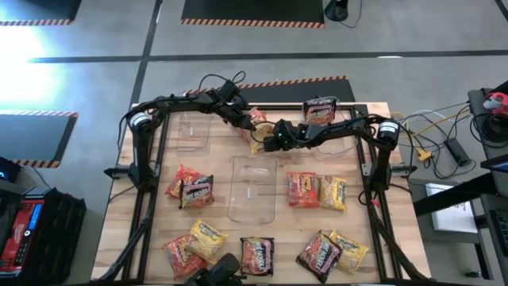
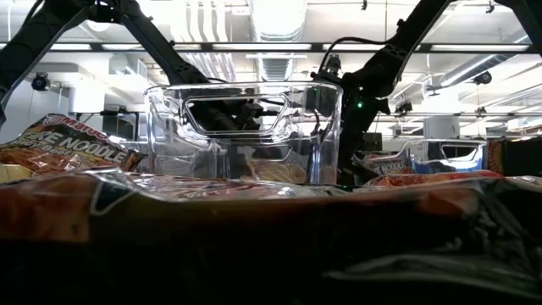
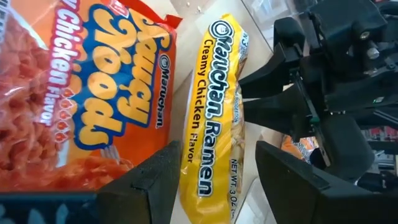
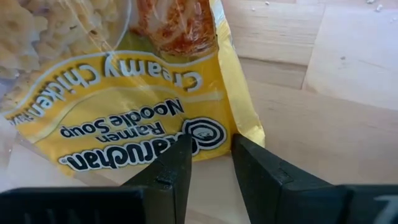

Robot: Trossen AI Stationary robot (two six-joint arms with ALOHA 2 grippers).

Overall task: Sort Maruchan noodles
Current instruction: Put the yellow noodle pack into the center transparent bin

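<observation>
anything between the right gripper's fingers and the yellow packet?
No. In the right wrist view the right gripper sits at the edge of the yellow packet, with nothing between.

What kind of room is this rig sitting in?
Most likely an industrial lab or workshop: a concrete floor with hazard-striped mats, exposed ceiling ducts overhead, and cables and equipment beside the wooden table.

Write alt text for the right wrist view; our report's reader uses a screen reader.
The right gripper, fingers narrowly apart, closes around the edge of a yellow Creamy Chicken packet lying on the wooden table.
</observation>
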